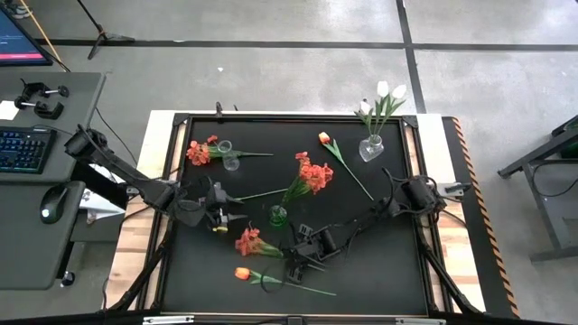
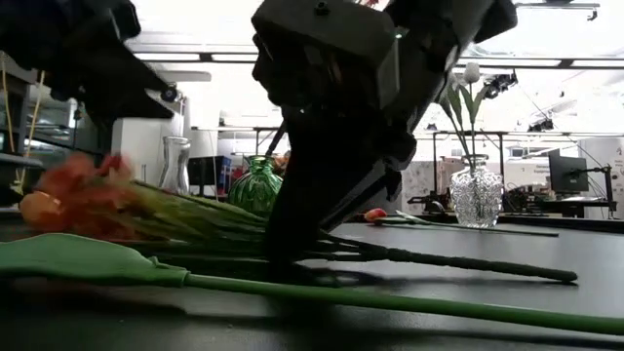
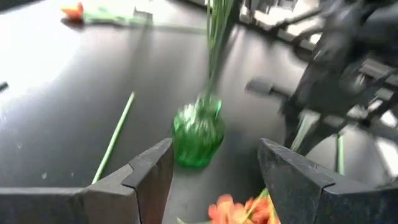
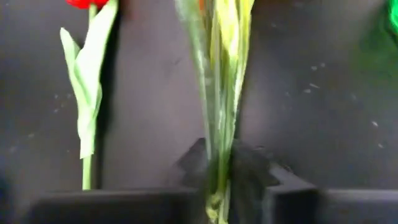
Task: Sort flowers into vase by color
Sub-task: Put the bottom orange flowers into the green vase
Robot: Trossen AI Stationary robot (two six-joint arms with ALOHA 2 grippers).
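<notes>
A red-orange clustered flower [image 1: 250, 242] lies on the black table near the front, its stems running toward my right gripper [image 1: 293, 259], which is shut on them. Another red-orange cluster [image 1: 314, 173] stands in the green vase [image 1: 278, 215]. My left gripper [image 1: 226, 215] hangs open left of that vase, and the vase [image 3: 198, 134] shows ahead between its fingers. An orange tulip [image 1: 242, 273] lies near the front edge. A second orange tulip [image 1: 323, 138] lies at the far middle. White tulips [image 1: 390, 90] stand in a clear vase [image 1: 371, 147] at the far right. My right gripper pinches the flower's bundle of green stems [image 4: 219, 155] between its two fingers, away from the blossoms. The fingers [image 2: 292, 229] slant down from above and lie across the stems. The flower lies along the table, with its blossoms [image 2: 73, 185] toward the table's left.
A third red-orange cluster [image 1: 197, 152] lies by a small clear vase [image 1: 228, 159] at the far left. The front tulip's long stem [image 2: 390, 300] runs across the table just in front of my right gripper. A desk with keyboard [image 1: 25, 149] and mouse stands left of the table.
</notes>
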